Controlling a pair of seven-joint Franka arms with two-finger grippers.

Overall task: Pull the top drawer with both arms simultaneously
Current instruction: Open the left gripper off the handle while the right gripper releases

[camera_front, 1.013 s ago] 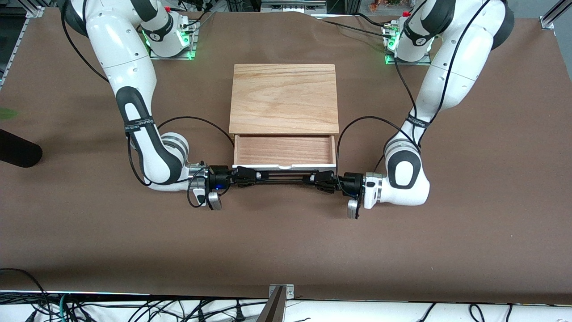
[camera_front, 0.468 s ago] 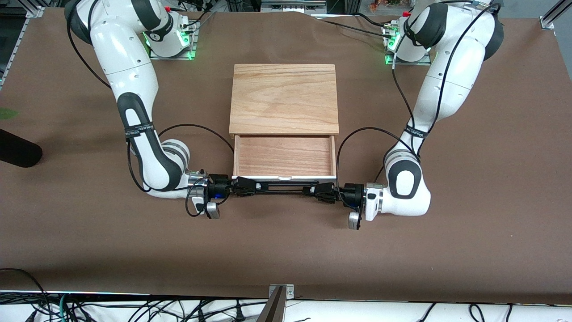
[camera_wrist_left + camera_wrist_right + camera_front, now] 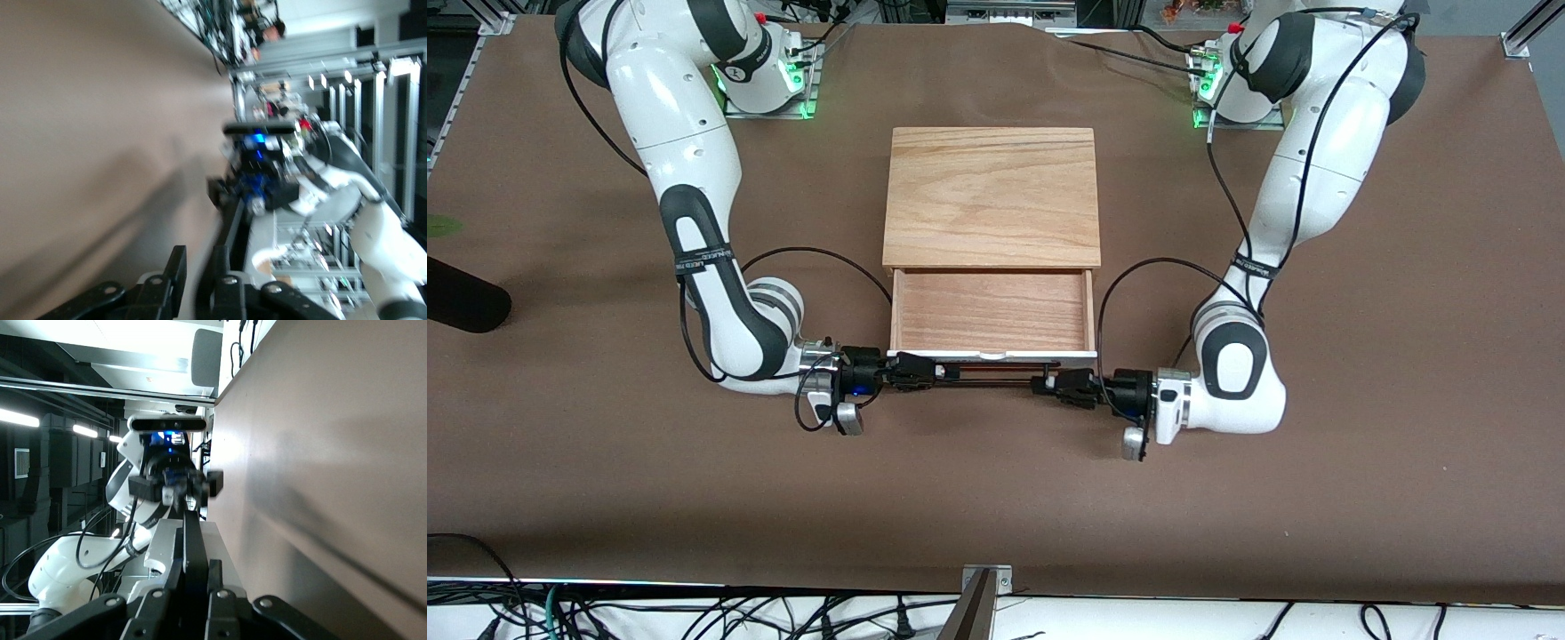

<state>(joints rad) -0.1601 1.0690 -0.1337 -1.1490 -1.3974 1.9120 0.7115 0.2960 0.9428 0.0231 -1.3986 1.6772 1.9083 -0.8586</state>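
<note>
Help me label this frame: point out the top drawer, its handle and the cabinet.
top drawer (image 3: 993, 311): front view, on its bare wooden floor.
handle (image 3: 989, 373): front view, mid-bar between the grippers.
cabinet (image 3: 991, 196): front view, on its grained flat top.

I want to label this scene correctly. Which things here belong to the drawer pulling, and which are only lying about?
Belonging to the job:
- shallow light-wood top drawer with white front, pulled out
- its thin black bar handle
- right gripper, shut on the bar handle
- left gripper, by the handle's end toward the left arm
- light-wood cabinet box

Lying about:
- black rounded object at the brown table edge
</note>
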